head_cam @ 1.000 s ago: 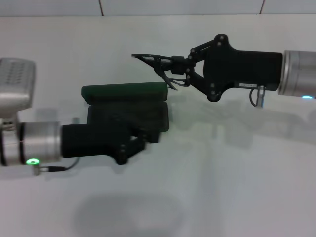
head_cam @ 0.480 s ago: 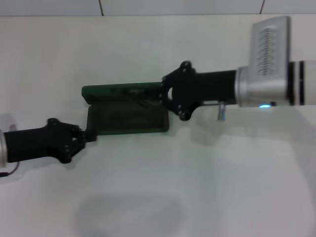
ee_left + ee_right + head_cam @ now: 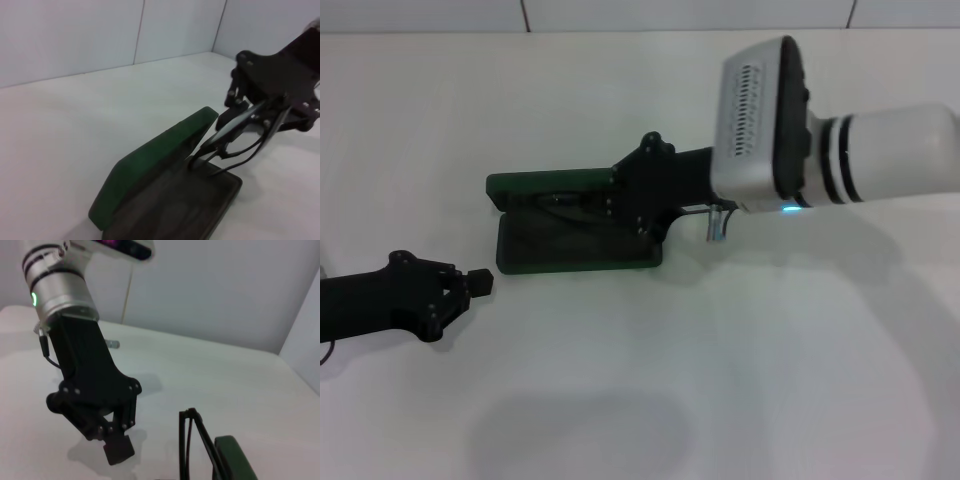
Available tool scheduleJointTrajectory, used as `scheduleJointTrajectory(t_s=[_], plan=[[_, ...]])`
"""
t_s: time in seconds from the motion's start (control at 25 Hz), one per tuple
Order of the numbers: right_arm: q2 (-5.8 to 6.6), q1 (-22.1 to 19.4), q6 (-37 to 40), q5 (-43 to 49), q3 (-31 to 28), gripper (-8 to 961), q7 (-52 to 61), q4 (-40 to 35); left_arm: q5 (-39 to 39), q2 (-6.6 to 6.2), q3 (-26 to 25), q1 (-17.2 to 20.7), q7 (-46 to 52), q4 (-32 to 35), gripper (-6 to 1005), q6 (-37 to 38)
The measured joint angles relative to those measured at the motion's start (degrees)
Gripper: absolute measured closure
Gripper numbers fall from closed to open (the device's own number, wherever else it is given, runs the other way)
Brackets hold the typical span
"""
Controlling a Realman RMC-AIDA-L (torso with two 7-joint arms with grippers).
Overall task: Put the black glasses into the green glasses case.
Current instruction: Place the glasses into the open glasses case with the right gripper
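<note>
The green glasses case lies open in the middle of the table, lid standing along the far side and dark tray toward me. My right gripper reaches in from the right, shut on the black glasses, which hang tilted with their lower end at the tray beside the lid. The right wrist view shows the thin temple arms next to a case corner. My left gripper is shut and empty, just off the case's near left corner, not touching it.
The white table carries nothing else. A pale wall stands behind the table's far edge. The right arm's big silver wrist hangs over the area right of the case.
My right arm has swung left and down, bringing the glasses from above the lid's right end into the open case. The left gripper has pulled back left, off the case.
</note>
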State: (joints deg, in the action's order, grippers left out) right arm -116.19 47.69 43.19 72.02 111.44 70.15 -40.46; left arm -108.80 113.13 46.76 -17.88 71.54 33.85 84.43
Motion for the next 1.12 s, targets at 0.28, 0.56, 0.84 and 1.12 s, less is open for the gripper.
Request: scheduleJointTrajectory(t_s=[0.28,0.56,0.84,1.12], plan=[[0.0,3.4,-2.2,0.0,3.5,914,3.5,2.0,0.0,0.29,0.0,-0.7,0.0,0.0,996,0.4],[0.0,3.9,-2.9,0.1,4.2,904,5.0,2.4,0.0,0.42,0.0,-0.9,0.0,0.1,992,0.5],[0.0,4.0,-3.1,0.1,4.2,863,5.7,2.5,0.0,0.42,0.1,-0.9,0.1,0.1,987,0.7],[0.0,3.3,-3.3,-0.2,3.9,794,6.2,2.4,0.0,0.37,0.1,-0.9,0.1,0.1,982,1.2]])
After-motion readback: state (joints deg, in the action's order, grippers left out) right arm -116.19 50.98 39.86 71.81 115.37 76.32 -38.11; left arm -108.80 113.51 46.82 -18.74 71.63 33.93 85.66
